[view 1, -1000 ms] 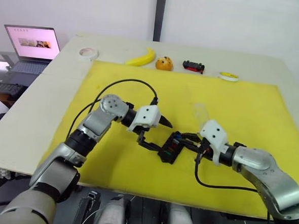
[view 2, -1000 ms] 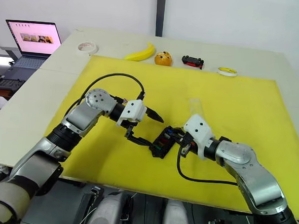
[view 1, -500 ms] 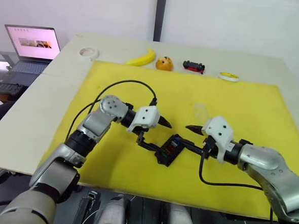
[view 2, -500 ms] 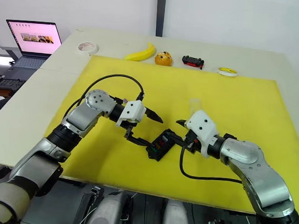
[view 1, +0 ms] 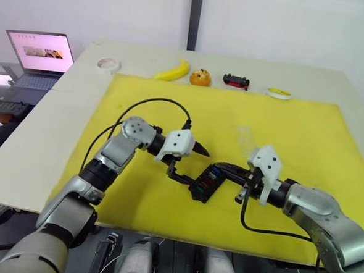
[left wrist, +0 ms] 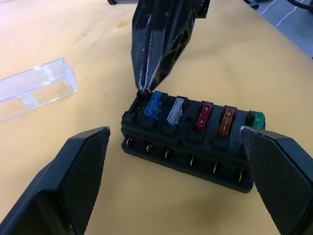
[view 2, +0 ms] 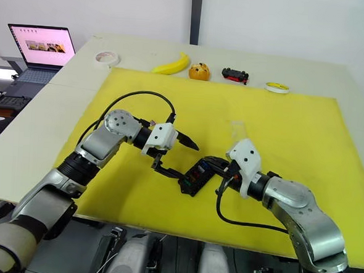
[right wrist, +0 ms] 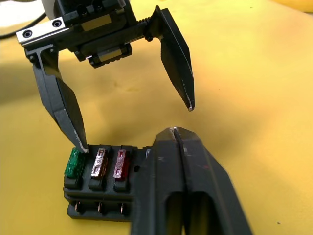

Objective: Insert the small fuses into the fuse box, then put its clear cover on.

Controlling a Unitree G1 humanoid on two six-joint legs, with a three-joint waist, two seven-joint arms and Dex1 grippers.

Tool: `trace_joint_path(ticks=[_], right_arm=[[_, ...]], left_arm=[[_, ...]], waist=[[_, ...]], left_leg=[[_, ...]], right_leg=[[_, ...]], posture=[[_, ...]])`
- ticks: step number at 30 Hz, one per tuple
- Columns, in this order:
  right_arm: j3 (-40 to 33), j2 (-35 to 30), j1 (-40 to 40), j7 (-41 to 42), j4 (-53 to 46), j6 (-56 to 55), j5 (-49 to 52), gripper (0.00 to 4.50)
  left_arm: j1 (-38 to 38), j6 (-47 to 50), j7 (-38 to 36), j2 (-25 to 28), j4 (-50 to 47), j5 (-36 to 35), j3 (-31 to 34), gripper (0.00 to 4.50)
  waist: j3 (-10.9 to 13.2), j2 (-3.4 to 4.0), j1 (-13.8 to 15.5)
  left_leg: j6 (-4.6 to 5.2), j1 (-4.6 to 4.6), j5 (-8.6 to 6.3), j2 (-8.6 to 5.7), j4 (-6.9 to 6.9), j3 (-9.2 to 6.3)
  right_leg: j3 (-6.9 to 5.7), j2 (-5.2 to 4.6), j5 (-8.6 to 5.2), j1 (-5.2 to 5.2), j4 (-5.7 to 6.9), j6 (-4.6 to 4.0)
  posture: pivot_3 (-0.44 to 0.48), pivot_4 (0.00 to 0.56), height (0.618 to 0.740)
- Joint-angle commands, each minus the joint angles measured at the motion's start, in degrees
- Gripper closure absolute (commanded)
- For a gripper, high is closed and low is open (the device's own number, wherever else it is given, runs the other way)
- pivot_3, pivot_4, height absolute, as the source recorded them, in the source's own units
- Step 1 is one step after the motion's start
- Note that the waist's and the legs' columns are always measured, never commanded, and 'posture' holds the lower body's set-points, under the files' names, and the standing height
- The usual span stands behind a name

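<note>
Toward the near edge of the yellow mat (view 1: 294, 128) that covers most of the tabletop (view 1: 60, 104), the black fuse box (view 1: 206, 182) lies at a slant; in the left wrist view five fuses (left wrist: 203, 116) stand in its slots in a row, blue, grey, red, orange-brown and green. The left hand (view 1: 183, 162) is wide open, one finger resting its tip at the green-fuse end of the box and the other raised clear of it, so it grips nothing. The right hand (view 1: 231, 170) comes from the other side with its two fingers pressed flat together and holding nothing; their tip bears on the box's top at the blue-fuse end. The clear cover (left wrist: 32, 88) lies on the mat just beyond the box, apart from it, open side up, between the box and the far edge of the mat. Along the far edge of the tabletop, off the mat, sit a white tape roll (view 1: 107, 64), a banana (view 1: 172, 70), a muffin (view 1: 200, 77), a black-and-red toy car (view 1: 235, 81) and a yellow ring (view 1: 278, 93); an open laptop (view 1: 35, 59) stands on a separate surface beyond the tabletop's far left corner.
</note>
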Motion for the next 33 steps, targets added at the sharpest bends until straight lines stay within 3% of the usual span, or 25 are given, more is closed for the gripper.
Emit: trace_joint_path(ticks=[1,12,19,26,33], right_arm=[[-0.28,1.05,0.33,-0.54,0.32,-1.85,0.18,4.44],[6.98,-1.46,2.28,-1.93,3.16,-0.91,-6.97,4.44],[5.98,-0.62,1.97,-2.54,2.26,-0.83,-6.29,4.44],[-5.8,-1.06,0.59,-2.7,-6.04,2.83,3.93,4.44],[-21.9,-8.24,5.53,1.67,-5.73,6.85,12.55,4.44]], left_arm=[[-0.33,-0.67,-0.08,-0.3,-1.11,0.18,1.38,0.0],[-0.9,-0.3,-0.12,-0.34,-1.07,0.2,1.46,0.0],[-1.16,-0.08,-0.12,-0.39,-0.87,0.27,1.75,0.0],[2.82,8.08,2.82,2.78,-7.28,-3.38,6.62,0.0],[16.05,24.81,6.84,13.78,-25.06,-12.72,17.75,0.0]], waist=[[0.0,0.0,0.0],[-0.05,-0.01,-0.02],[-0.12,0.0,-0.01],[-0.09,0.04,-0.19],[-0.09,0.05,-0.99]], left_leg=[[0.0,0.0,0.0,0.0,0.0,0.0],[0.0,0.02,0.0,-0.04,0.0,0.0],[0.0,0.12,0.0,-0.01,0.0,-0.02],[0.0,0.1,0.0,0.05,0.01,-0.01],[0.01,0.11,-0.01,0.17,-0.02,-0.05]], right_leg=[[0.0,0.0,0.0,0.0,0.0,0.0],[0.0,0.01,0.0,0.01,0.01,0.0],[0.0,0.03,0.0,0.12,0.01,0.0],[0.03,0.02,0.0,0.09,0.02,0.0],[0.02,0.04,0.0,0.08,0.03,0.0]], posture=[[0.0,0.15,0.74],[0.0,0.15,0.74],[0.0,0.15,0.74],[0.0,0.15,0.74],[0.0,0.15,0.74]])
